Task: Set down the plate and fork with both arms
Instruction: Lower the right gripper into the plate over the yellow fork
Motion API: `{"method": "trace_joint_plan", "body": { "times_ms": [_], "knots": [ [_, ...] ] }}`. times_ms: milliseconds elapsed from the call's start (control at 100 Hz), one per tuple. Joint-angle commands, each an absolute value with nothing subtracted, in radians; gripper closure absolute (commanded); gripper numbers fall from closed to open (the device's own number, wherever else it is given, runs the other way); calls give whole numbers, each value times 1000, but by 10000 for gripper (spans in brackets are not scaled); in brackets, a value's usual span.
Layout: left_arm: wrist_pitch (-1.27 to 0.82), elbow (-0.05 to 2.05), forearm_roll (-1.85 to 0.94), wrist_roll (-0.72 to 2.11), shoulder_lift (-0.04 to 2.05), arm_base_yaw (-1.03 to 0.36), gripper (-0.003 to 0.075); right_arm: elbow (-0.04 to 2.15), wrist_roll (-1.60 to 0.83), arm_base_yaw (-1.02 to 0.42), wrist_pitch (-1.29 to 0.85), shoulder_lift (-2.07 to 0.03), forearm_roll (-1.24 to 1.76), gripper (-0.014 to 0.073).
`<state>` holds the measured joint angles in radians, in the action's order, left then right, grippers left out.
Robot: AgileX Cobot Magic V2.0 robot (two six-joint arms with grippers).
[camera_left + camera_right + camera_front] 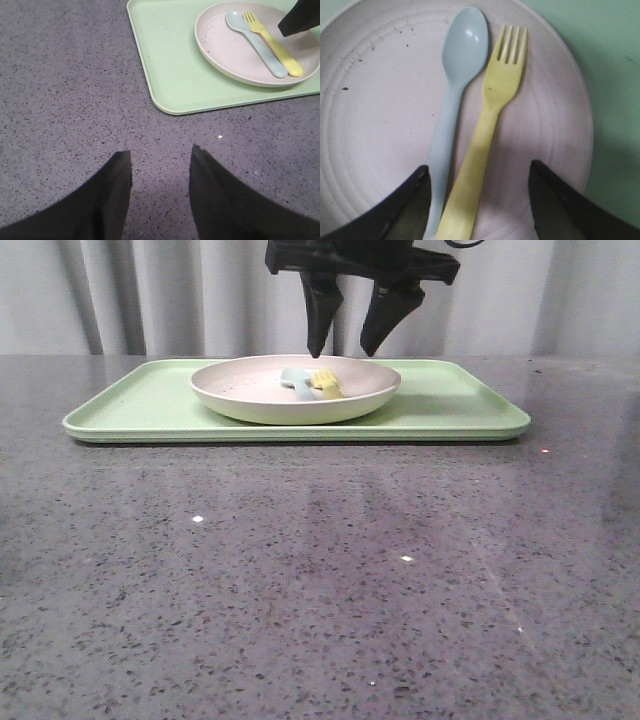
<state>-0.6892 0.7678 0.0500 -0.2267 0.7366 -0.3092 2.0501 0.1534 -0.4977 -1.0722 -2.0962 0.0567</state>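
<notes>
1. Grey speckled stone tabletop (pixel 320 590) fills the lower two thirds of the front view, with pale pleated curtains (pixel 150 295) across the top. A flat light-green tray (pixel 440 405) lies across the middle of the frame. The plate (pixel 250 395), pale cream-pink, sits on the tray just left of centre. Inside it, the yellow fork (pixel 327 384) lies just right of a pale blue spoon (pixel 295 380). The right gripper (pixel 348 345) hangs at top centre, its jaws spread apart and holding nothing, tips just above the plate's far rim.

2. Left wrist view: the left gripper (pixel 161 165) shows at the bottom of the frame, jaws parted and empty, over bare tabletop. The tray's corner, the plate, spoon and fork (pixel 275 45) sit in the upper right, well apart from it.

3. Right wrist view: the plate (pixel 375 130) fills most of the frame. The fork (pixel 485 140) lies at centre, its handle touching the spoon (pixel 452 100) on its left. The right gripper's dark fingers (pixel 560 205) at the bottom straddle both handles without touching them.
</notes>
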Motion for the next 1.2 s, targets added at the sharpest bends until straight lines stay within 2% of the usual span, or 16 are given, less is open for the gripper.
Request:
{"method": "trace_joint_plan", "body": {
  "times_ms": [0, 1190],
  "knots": [
    [-630, 792, 46, -233, 733, -315, 438, 2087, 160, -493, -1045, -2056, 53, 160],
    [-630, 792, 44, -233, 733, -315, 438, 2094, 160, -492, -1063, -2116, 52, 160]
  ]
}}
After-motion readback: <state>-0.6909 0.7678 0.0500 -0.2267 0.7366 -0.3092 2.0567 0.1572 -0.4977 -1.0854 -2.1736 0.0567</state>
